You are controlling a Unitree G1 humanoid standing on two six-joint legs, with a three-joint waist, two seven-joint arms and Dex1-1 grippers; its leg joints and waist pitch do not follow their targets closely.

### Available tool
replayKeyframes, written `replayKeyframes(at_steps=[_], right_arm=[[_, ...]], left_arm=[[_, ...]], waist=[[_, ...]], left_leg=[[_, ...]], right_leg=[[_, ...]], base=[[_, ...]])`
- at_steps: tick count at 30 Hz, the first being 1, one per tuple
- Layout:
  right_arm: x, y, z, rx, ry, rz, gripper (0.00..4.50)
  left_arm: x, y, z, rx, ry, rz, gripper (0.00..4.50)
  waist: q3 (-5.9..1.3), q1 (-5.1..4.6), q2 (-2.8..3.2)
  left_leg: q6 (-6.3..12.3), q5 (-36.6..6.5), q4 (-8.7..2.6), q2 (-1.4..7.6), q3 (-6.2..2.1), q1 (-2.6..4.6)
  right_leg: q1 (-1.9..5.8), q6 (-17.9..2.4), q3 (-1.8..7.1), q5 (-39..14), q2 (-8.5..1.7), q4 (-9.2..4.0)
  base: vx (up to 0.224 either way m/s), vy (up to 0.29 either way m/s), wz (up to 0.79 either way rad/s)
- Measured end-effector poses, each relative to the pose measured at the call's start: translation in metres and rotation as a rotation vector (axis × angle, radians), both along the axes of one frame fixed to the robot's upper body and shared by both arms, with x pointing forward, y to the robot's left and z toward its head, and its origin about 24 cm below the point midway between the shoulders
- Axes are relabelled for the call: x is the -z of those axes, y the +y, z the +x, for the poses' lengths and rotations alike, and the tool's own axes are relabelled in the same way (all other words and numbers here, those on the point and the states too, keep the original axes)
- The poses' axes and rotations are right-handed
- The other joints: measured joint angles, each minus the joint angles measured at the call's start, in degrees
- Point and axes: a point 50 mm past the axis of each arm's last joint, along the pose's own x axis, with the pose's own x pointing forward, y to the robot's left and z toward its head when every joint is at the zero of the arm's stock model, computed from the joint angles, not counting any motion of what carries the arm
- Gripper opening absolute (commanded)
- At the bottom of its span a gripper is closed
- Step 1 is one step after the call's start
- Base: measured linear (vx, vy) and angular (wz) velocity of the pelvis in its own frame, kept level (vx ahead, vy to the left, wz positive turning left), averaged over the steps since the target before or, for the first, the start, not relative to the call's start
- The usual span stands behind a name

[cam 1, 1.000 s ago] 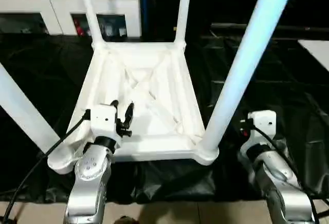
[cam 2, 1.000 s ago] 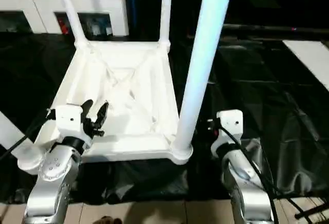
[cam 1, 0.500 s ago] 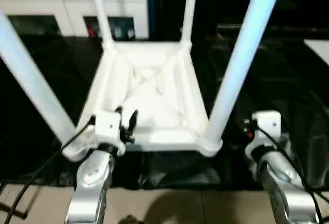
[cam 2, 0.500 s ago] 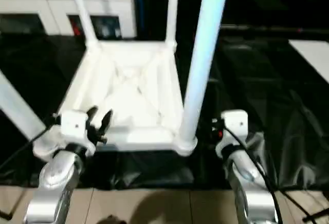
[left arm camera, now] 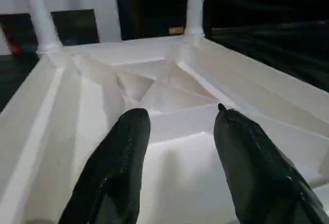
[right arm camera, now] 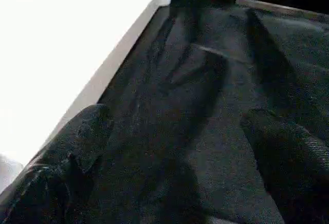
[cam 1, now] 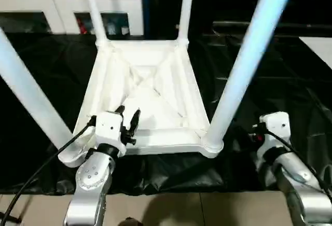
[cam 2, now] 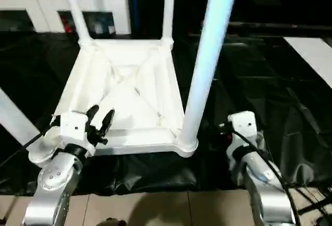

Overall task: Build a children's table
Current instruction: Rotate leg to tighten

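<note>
Left gripper (cam 1: 128, 121), its two black fingers (left arm camera: 117, 170) parted about halfway and holding nothing, hovers over the near rim of the small white plastic children's table (cam 1: 145, 99), which lies upside down on a black cloth-covered work surface (cam 1: 46, 75). Right gripper (right arm camera: 175, 178), spread wide and empty, hangs over bare black cloth at about four o'clock from the tabletop, just beside the white edge (right arm camera: 118, 64) that runs along one side of its wrist view. All four long tapered round white legs stand up out of the corner sockets: the near right leg (cam 1: 244, 62) at five o'clock, the near left leg (cam 1: 31, 99) at seven, the far left leg (cam 1: 93, 8) at eleven and the far right leg (cam 1: 185, 8) at one. Inverted, the top gives a flat, steady base and leaves its ribbed underside open to the arms, which is probably why it lies that way. With every leg seated, the assembly looks close to done; turning it upright may be what is left. Open room lies on the cloth toward three o'clock, while a white cabinet with shelf openings (cam 1: 57, 8) closes off the twelve o'clock side. The tabletop's near rim sits close to the cloth's front edge, beyond which tan floor (cam 1: 171, 210) shows, so little margin remains at six o'clock.
</note>
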Motion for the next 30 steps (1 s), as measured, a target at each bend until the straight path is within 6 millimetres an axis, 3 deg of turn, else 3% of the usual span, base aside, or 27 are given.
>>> replayKeyframes(at_steps=[1,2,3,4,5,6,7,8,10,11,12,13,14,18,23,30], right_arm=[[0.001,0.001,0.000,0.001,0.001,0.003,4.50],[0.002,0.004,0.000,0.000,0.000,0.015,4.50],[0.002,0.005,0.000,-0.001,-0.001,0.025,4.50],[0.002,0.004,0.000,0.002,-0.002,0.036,4.50],[0.001,0.003,0.000,0.009,-0.006,0.055,4.50],[0.000,0.000,0.000,0.020,-0.010,0.058,4.50],[0.000,-0.005,-0.001,0.034,-0.009,0.058,4.50],[0.000,-0.011,-0.003,0.050,-0.003,0.055,4.50],[0.000,-0.016,-0.005,0.068,-0.002,0.052,4.50],[0.000,-0.018,-0.005,0.072,-0.004,0.049,4.50],[0.000,-0.018,-0.005,0.071,-0.003,0.047,4.50],[0.000,-0.018,-0.005,0.067,-0.001,0.050,4.50],[0.003,-0.015,-0.005,0.058,0.011,0.062,4.50],[0.003,-0.008,-0.008,-0.087,0.037,0.088,4.50],[0.009,-0.015,-0.021,-0.235,0.112,0.039,4.50],[0.012,-0.025,-0.037,-0.361,0.170,0.016,4.50]], left_arm=[[0.001,0.001,-0.001,-0.008,0.007,-0.003,2.37],[0.002,0.005,-0.001,-0.033,0.016,-0.023,2.37],[0.003,0.010,-0.001,-0.060,0.020,-0.042,2.37],[0.003,0.013,-0.001,-0.080,0.024,-0.056,2.37],[0.004,0.016,-0.002,-0.096,0.030,-0.065,2.37],[0.005,0.016,-0.003,-0.098,0.032,-0.066,2.37],[0.006,0.015,-0.004,-0.098,0.036,-0.074,2.37],[0.009,0.010,-0.007,-0.085,0.039,-0.076,2.37],[0.008,0.010,-0.010,-0.080,0.023,-0.070,2.37],[0.006,0.012,-0.012,-0.080,0.009,-0.063,2.37],[0.005,0.013,-0.015,-0.081,0.003,-0.063,2.37],[0.007,0.014,-0.020,-0.079,0.001,-0.066,2.55],[0.009,0.017,-0.024,-0.084,0.010,-0.067,2.55],[0.016,0.031,-0.041,-0.145,0.000,-0.105,2.82],[0.014,0.044,-0.056,-0.203,-0.061,-0.129,3.19],[0.031,0.053,-0.084,-0.258,-0.042,-0.122,3.66]], waist=[[0.25,-0.34,0.37],[0.41,-0.84,0.63],[0.40,-1.16,0.59],[0.40,-1.27,0.17],[0.56,-0.94,-0.63],[0.60,-0.17,-1.05],[0.80,1.09,-1.37],[0.72,1.94,-1.53],[0.66,2.91,-1.80],[0.55,3.54,-1.59],[0.31,3.71,-1.09],[0.02,3.72,-0.03],[-0.02,3.63,0.19],[0.17,3.37,-0.22],[0.78,3.32,-1.16],[0.86,2.06,-1.39]], left_leg=[[-0.12,0.11,0.07,-0.51,-1.97,0.10],[-0.53,0.35,0.04,-1.47,-4.71,0.34],[-0.96,0.59,0.00,-2.52,-6.85,0.46],[-1.22,0.72,-0.22,-3.37,-8.24,0.76],[-1.29,0.76,-1.03,-3.21,-7.54,1.22],[-0.48,0.28,-1.22,-2.99,-6.30,1.18],[0.87,-0.50,-0.02,-2.20,-3.76,1.19],[1.73,-0.76,2.14,-2.30,-1.74,1.29],[2.56,-1.26,3.92,-3.08,-0.23,1.33],[3.15,-1.61,3.58,-3.38,-0.04,1.33],[3.15,-1.60,2.44,-3.19,-0.07,1.43],[2.19,-1.80,0.53,-2.46,-0.04,1.93],[0.55,-1.59,0.74,-1.76,0.41,2.16],[0.78,-1.59,0.75,-1.12,1.68,2.17],[0.82,-1.55,0.35,-0.66,4.38,3.20],[1.21,-1.78,0.20,-0.67,5.16,3.11]], right_leg=[[0.37,-1.33,-0.08,-0.69,0.84,0.58],[0.29,-4.72,0.34,-2.34,1.82,2.38],[0.23,-6.84,1.05,-3.76,2.48,3.75],[0.24,-7.29,2.04,-4.67,2.93,4.76],[0.42,-5.19,2.68,-4.84,2.95,4.89],[0.34,-2.20,3.01,-4.32,2.93,4.70],[0.22,-1.82,3.15,-4.40,2.93,4.64],[0.24,-1.18,3.47,-3.99,2.71,4.25],[-0.04,-0.73,3.95,-3.69,2.50,3.82],[-0.43,-1.18,3.85,-3.45,2.65,3.81],[-0.67,-1.39,3.47,-3.41,2.96,3.80],[-0.67,-1.88,2.94,-3.17,3.64,3.76],[-0.62,-1.85,2.91,-3.10,3.70,3.64],[-0.06,-2.13,3.07,-2.40,3.56,2.15],[0.53,-1.49,3.37,-2.26,2.48,1.96],[0.54,-0.59,3.37,-1.48,1.95,0.83]], base=[[0.023,-0.068,0.43],[0.000,-0.115,0.49],[0.000,-0.115,0.49],[-0.004,-0.187,0.51],[0.006,-0.214,0.31],[0.006,-0.214,0.31],[0.005,-0.197,0.04],[0.003,-0.152,-0.02],[0.007,-0.123,0.00],[0.000,0.000,0.00],[0.000,0.000,0.00],[0.000,0.000,0.00],[0.012,0.067,0.04],[-0.008,0.067,-0.01],[-0.006,0.013,0.00],[-0.002,0.007,-0.01]])
